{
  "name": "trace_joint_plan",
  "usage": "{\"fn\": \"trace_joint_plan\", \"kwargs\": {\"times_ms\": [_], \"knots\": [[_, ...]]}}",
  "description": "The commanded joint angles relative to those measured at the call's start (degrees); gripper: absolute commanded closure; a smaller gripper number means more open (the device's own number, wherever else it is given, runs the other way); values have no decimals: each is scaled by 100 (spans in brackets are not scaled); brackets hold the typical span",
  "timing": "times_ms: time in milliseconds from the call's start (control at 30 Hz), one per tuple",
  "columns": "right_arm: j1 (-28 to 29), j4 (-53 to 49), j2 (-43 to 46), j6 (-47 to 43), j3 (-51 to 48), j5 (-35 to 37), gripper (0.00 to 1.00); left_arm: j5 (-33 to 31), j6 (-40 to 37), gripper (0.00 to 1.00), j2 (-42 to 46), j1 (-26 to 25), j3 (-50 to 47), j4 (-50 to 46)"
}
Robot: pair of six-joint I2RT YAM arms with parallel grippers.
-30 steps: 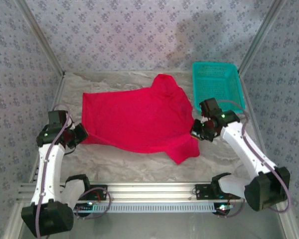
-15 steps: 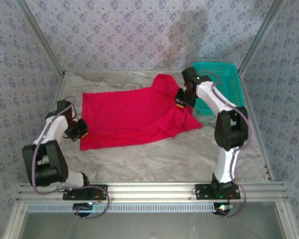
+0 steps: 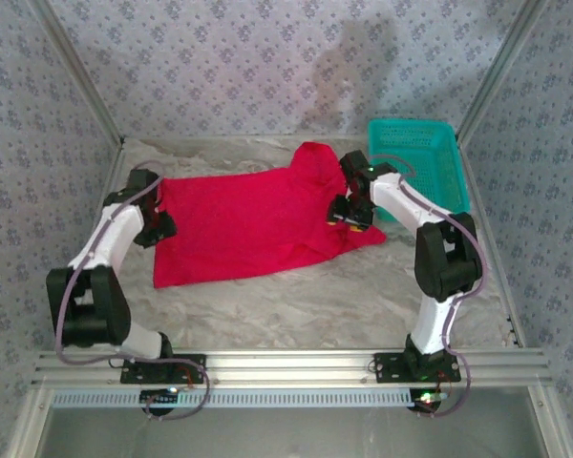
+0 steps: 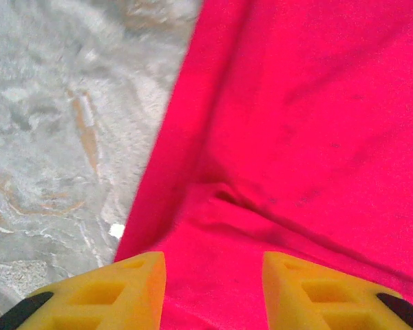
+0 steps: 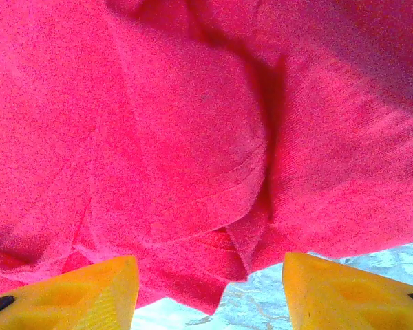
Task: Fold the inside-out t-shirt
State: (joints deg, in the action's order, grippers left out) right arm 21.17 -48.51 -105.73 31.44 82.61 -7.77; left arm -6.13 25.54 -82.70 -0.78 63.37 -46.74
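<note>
The red t-shirt (image 3: 248, 219) lies spread flat across the middle of the table, one sleeve pointing to the back. My left gripper (image 3: 160, 227) sits low over its left edge. In the left wrist view that gripper (image 4: 213, 285) is open, with smooth red cloth (image 4: 296, 124) between the yellow fingers (image 4: 138, 282) and pale table to the left. My right gripper (image 3: 347, 214) hovers over the shirt's right part. It (image 5: 210, 292) is open above layered, folded cloth edges (image 5: 241, 240) of the t-shirt. No neck tag shows.
A teal mesh basket (image 3: 415, 157) stands at the back right, just beyond my right arm. The table wears a crumpled grey-white cover (image 3: 296, 305). Patterned walls close in the left, back and right sides.
Over the second both arms swung out from the near side. The shirt's near right corner was drawn back. Lately the left gripper slid farther back along the left edge; the right shifted slightly nearer.
</note>
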Motion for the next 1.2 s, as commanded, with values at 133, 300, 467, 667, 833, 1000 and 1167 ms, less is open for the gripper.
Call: {"fn": "trace_joint_plan", "kwargs": {"times_ms": [133,300,467,667,833,1000,1167], "knots": [[186,361,-587,150,-50,38,42,820,619,61,711,-649,-877,687],[175,267,-579,191,143,130,83,837,597,63,720,-652,-968,678],[239,113,129,389,314,-81,100,755,544,65,675,-639,-967,675],[61,528,170,934,714,-492,100,737,499,66,514,-608,-854,619],[-116,790,-1241,1164,2075,-934,100,693,520,66,552,-569,-844,670],[-112,286,-2526,1189,3761,-1465,60,922,803,67,593,-574,-987,1076],[57,-62,-1753,697,3115,-630,40,1160,926,67,773,-519,-1325,1462]]}}
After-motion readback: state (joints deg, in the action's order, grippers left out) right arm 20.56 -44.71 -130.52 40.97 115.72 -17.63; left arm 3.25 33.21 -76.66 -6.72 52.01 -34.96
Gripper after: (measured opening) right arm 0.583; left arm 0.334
